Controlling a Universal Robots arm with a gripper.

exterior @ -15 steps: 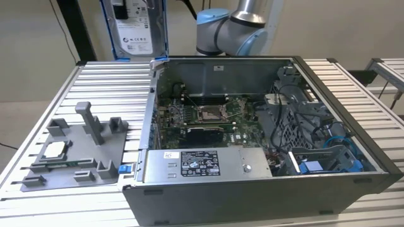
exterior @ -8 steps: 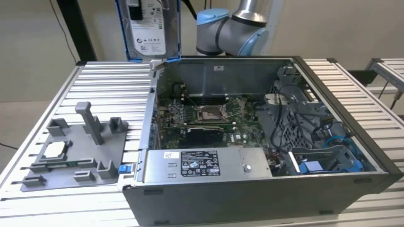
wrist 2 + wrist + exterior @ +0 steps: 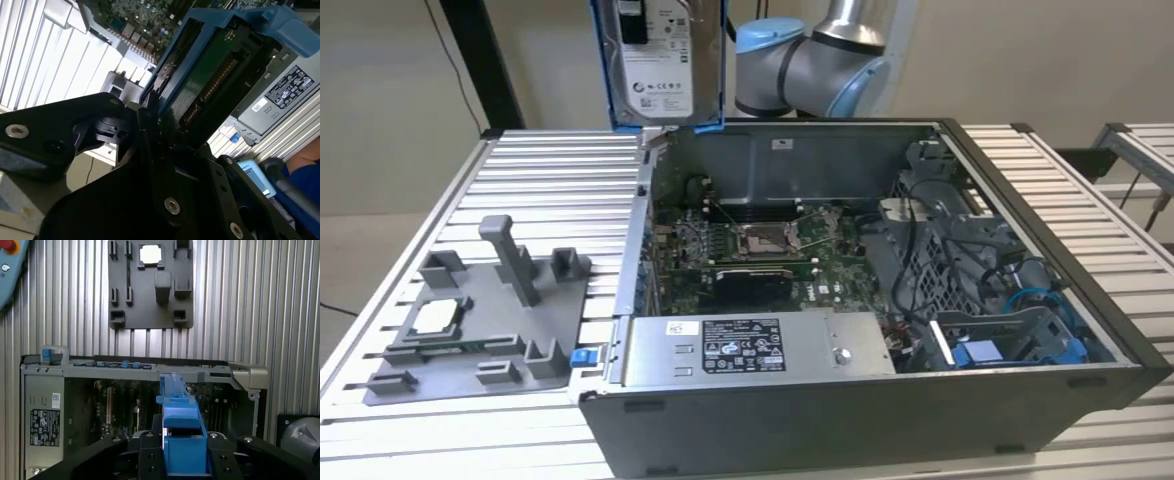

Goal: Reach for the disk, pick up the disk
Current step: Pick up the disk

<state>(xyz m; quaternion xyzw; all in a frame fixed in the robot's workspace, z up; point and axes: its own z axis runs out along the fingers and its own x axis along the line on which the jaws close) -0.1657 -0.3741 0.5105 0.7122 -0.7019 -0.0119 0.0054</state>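
Holding: the end effector (image 3: 184, 462) is closed on the disk (image 3: 662, 75), with black fingers (image 3: 150, 460) pressed against both sides of its blue frame in the first wrist view.
Disk position: in the exterior view it hangs upright in the air, clear of the table (image 3: 547, 170). It sits above the far corner of the computer case (image 3: 1067, 250), on the exterior view's left.
Disk look: the white label faces the exterior camera, and the blue frame runs down both edges. The second wrist view shows its green circuit underside (image 3: 210, 75).
Arm: the grey and pale blue robot arm (image 3: 834, 55) stands behind the case.
Case: it is open on top, showing the motherboard (image 3: 761, 250) and the power supply (image 3: 761, 345).
Tray: a grey fixture tray (image 3: 467, 310) lies on the table beside the case, on the exterior view's left. It carries a small square chip (image 3: 434, 315).
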